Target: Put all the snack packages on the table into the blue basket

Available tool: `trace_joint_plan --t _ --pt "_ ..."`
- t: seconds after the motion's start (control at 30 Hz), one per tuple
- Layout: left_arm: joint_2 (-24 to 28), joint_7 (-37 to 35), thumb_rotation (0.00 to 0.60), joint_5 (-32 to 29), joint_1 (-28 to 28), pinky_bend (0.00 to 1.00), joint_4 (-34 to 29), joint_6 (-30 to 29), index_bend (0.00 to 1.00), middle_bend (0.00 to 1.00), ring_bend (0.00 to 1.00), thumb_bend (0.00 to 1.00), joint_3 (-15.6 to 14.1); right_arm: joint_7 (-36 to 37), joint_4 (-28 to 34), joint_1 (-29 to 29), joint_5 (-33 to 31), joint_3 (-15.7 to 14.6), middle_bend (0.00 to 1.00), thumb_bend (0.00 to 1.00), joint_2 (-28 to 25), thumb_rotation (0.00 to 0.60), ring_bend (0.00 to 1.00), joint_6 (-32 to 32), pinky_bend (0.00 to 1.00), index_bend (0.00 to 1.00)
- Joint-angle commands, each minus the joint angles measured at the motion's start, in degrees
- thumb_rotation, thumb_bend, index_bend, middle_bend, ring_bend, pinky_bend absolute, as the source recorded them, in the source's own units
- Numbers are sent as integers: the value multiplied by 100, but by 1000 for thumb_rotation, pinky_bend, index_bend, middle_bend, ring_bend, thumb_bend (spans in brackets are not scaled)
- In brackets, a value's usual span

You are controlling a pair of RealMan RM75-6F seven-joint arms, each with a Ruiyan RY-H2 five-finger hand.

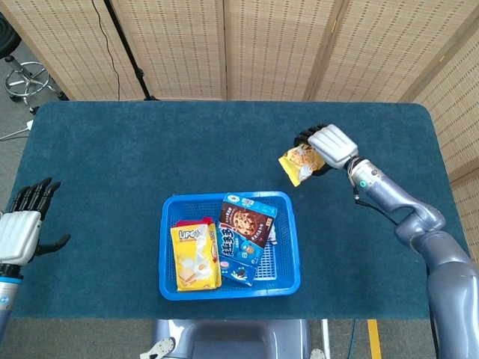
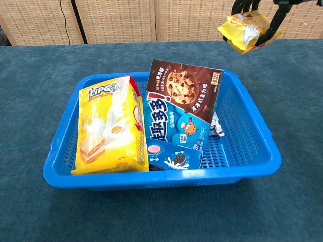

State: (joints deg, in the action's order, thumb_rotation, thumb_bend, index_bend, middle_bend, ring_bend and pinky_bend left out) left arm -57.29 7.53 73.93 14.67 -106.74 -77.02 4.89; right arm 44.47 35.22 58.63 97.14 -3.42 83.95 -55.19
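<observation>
Blue carpet-like cloth covers the whole worktop point(image 1: 120, 157), and far out at its near edge the left hand point(image 1: 22, 232) sits idle, fingers spread, holding nothing. Well away from it, and down and inward of the working hand, stands the blue basket point(image 1: 166, 258), already loaded: a yellow wafer bag point(image 1: 196, 258) lies face up along one wall, a cookie box point(image 1: 247, 219) leans beside it, and a smaller pack point(image 2: 174, 160) lies low in front. Now over to the action: the right hand point(image 1: 329, 146) is up off the cloth, fingers wrapped around a yellow snack pouch point(image 1: 299, 163) that hangs tilted beneath the palm, clear of the basket and beyond its far corner. I can see no other package loose on the cloth, so this looks like the last one. To finish well, I'd say carry it in toward the body until it hangs over the bare mesh on the basket side nearest this hand, keep it high enough to pass the rim and the tall cookie box, then lower before letting go, because a drop from up here could bounce off that leaning box and out.
</observation>
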Motion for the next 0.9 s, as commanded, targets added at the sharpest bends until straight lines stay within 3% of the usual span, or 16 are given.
trace_joint_plan --t 0.03,0.13,0.17,0.33,0.43,0.63,0.9 --pt "33 -53 600 2 -9 0 -13 31 0 0 0 195 0 -699 1939 -290 -267 333 556 333 -1251 600 423 -705 579 546" --pt "57 -86 600 5 -19 0 -18 44 0 0 0 195 3 -954 2750 -425 -249 381 556 333 -1679 600 424 -970 579 548" --pt "71 -120 600 28 -27 0 -28 42 0 0 0 195 1 -1076 3270 -546 -55 358 556 333 -1949 600 424 -1366 579 548" --pt "120 -235 600 168 -52 0 -42 56 0 0 0 195 -29 -1832 4812 -858 419 280 563 332 -2669 600 430 -1955 579 551" --pt "142 -299 600 257 -70 0 -43 56 0 0 0 194 -51 -2214 5342 -970 759 234 565 332 -2845 600 431 -2148 580 551" --pt "201 -464 600 380 -121 0 -44 18 0 0 0 195 -68 -2825 5646 -1058 1304 220 570 333 -2708 600 433 -2271 586 551" --pt "269 -642 600 422 -150 0 -25 46 0 0 0 195 -66 -3251 5538 -1020 1377 251 572 333 -2176 600 434 -1883 586 549"
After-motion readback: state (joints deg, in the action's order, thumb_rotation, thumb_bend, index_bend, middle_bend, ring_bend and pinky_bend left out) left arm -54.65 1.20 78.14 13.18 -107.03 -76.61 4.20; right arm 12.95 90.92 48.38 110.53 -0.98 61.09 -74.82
